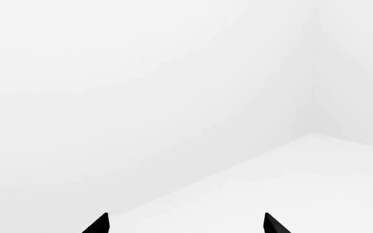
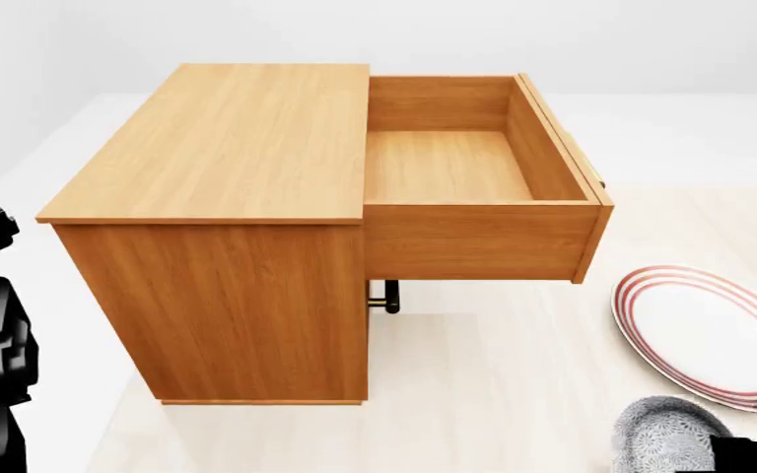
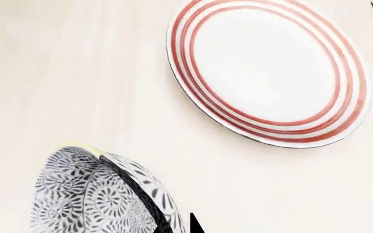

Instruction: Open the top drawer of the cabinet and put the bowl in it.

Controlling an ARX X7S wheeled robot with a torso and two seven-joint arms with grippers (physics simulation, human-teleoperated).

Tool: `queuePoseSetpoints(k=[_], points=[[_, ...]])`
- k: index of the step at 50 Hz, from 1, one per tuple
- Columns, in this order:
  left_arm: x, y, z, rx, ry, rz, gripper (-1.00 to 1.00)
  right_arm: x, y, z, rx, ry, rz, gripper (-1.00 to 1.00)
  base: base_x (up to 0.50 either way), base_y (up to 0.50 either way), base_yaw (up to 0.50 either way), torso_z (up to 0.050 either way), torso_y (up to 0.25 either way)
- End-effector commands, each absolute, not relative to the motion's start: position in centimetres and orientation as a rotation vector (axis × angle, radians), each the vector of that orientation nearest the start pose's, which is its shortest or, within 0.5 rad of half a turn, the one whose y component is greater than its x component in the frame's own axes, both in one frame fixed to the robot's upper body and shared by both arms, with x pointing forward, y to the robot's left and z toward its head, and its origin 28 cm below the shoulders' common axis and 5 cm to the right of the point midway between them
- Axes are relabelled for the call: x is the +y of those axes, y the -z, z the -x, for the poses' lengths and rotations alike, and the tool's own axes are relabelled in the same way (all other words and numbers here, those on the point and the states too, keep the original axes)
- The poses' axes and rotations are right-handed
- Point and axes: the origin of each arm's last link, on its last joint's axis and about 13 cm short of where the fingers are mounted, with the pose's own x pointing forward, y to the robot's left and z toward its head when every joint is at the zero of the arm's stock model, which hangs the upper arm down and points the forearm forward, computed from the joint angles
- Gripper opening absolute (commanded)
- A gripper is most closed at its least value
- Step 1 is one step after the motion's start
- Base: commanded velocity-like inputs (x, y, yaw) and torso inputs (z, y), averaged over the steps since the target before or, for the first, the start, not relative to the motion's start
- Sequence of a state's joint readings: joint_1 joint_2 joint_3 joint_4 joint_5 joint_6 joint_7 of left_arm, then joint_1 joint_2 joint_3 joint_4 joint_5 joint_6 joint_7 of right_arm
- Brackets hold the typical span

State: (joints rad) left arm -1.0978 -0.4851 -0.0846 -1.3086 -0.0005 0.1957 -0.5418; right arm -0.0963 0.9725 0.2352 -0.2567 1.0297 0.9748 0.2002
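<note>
Head view shows the top drawer (image 2: 451, 168) of the cabinet (image 2: 221, 227) pulled fully out, and its inside is bare wood. The bowl (image 2: 668, 439) is low at the right side of this view, near the robot, just beside the plate (image 2: 708, 330) with red rings and well apart from the drawer.

In the right wrist view the bowl (image 3: 99, 194) fills the lower corner and is tilted, with its patterned inside toward the camera. One black fingertip (image 3: 195, 224) of the right gripper shows at its rim, and a dark strip runs across the bowl wall. I think the gripper pinches the rim, but I cannot tell this surely, and also not how wide the jaws stand.

The left gripper (image 1: 185, 224) shows only two black tips, spread apart, with nothing between them, before a white wall.

The bowl looks like glazed ceramic: stiff, rather light, smooth and probably slippery, and it may chip if it drops. I judge the best hold is on the rim, one finger inside and one outside, because the body is too round and wide.
</note>
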Motion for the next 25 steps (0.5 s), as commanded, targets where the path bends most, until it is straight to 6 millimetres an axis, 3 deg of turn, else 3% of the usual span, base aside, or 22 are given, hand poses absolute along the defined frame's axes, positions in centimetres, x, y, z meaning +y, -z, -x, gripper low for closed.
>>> queuePoseSetpoints(k=[1, 9, 17, 25], points=[[41.4, -13.1, -36.2, -0.046, -1.011, -0.139, 1.00, -28.1, -15.6, -16.5, 0.653, 0.128, 0.163, -1.00, 0.00, 0.00, 0.00, 0.000, 0.000], [41.4, -13.1, -36.2, -0.047, -1.011, -0.138, 1.00, -28.3, -19.6, -17.4, 0.539, 0.206, 0.196, -1.00, 0.00, 0.00, 0.00, 0.000, 0.000], [41.4, -13.1, -36.2, -0.045, -1.008, -0.139, 1.00, -28.1, -28.3, -20.0, 0.357, 0.312, 0.264, -1.00, 0.00, 0.00, 0.00, 0.000, 0.000], [41.5, -13.1, -36.2, -0.046, -1.006, -0.136, 1.00, -26.4, -35.7, -23.9, 0.243, 0.342, 0.371, -1.00, 0.00, 0.00, 0.00, 0.000, 0.000]])
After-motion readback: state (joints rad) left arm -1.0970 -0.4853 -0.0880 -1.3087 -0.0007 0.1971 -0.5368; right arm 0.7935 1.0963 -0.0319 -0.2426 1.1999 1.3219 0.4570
